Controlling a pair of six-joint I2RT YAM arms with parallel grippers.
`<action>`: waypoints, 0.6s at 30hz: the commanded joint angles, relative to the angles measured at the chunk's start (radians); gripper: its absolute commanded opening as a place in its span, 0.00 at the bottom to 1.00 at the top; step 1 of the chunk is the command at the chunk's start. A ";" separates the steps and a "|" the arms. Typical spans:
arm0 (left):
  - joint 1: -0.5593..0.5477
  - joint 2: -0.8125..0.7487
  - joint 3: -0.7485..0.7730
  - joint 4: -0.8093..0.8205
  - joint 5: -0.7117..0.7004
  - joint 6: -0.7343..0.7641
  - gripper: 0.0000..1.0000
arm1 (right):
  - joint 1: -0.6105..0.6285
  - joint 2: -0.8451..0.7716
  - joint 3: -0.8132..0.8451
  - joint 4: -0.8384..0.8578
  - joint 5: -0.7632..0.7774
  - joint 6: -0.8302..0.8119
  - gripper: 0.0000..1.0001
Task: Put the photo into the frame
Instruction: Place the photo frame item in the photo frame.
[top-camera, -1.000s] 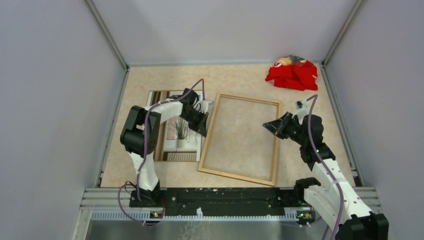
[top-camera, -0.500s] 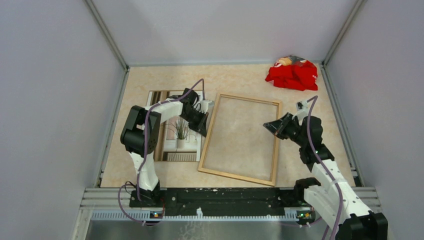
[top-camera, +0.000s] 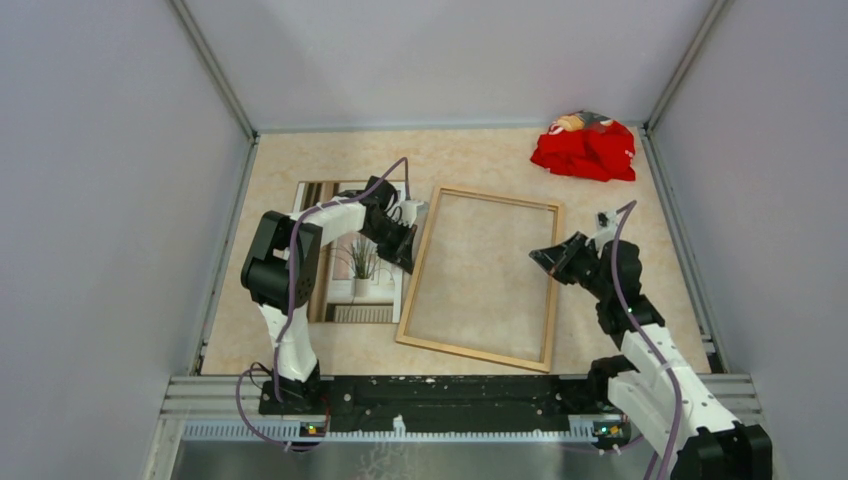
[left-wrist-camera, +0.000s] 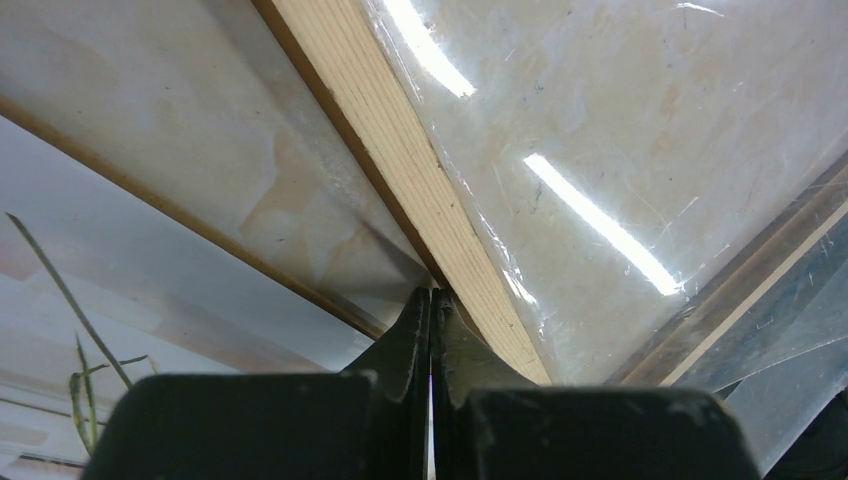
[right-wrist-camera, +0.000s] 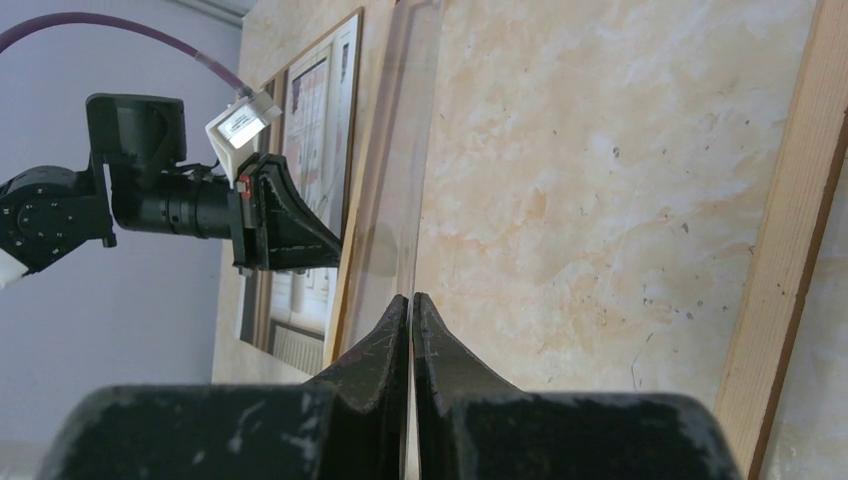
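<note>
Meanwhile: both grippers pinched shut, right arm eased back

Grey walls (top-camera: 120, 200) box in my beige marbled table (top-camera: 480, 160). On it the frame (top-camera: 473, 353) lies centre, the photo (top-camera: 358, 268) face-up just left. Left gripper (top-camera: 407, 258), closed and empty, sits unmoved at the frame's left rail; right gripper (top-camera: 537, 258), likewise closed, has drifted slightly nearer me.

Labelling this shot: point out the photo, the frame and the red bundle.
the photo (top-camera: 358, 262), top view, printed plant
the frame (top-camera: 552, 320), top view, right rail
the red bundle (top-camera: 585, 152), top view, middle
</note>
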 joint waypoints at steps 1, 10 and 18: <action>-0.003 0.015 0.024 -0.002 0.014 0.017 0.00 | 0.009 -0.022 -0.015 0.077 0.022 0.011 0.00; -0.002 0.015 0.020 -0.001 0.025 0.017 0.00 | 0.009 -0.018 -0.042 0.122 0.069 0.038 0.00; -0.003 0.018 0.016 -0.001 0.029 0.019 0.00 | 0.010 -0.036 -0.071 0.134 0.102 0.061 0.00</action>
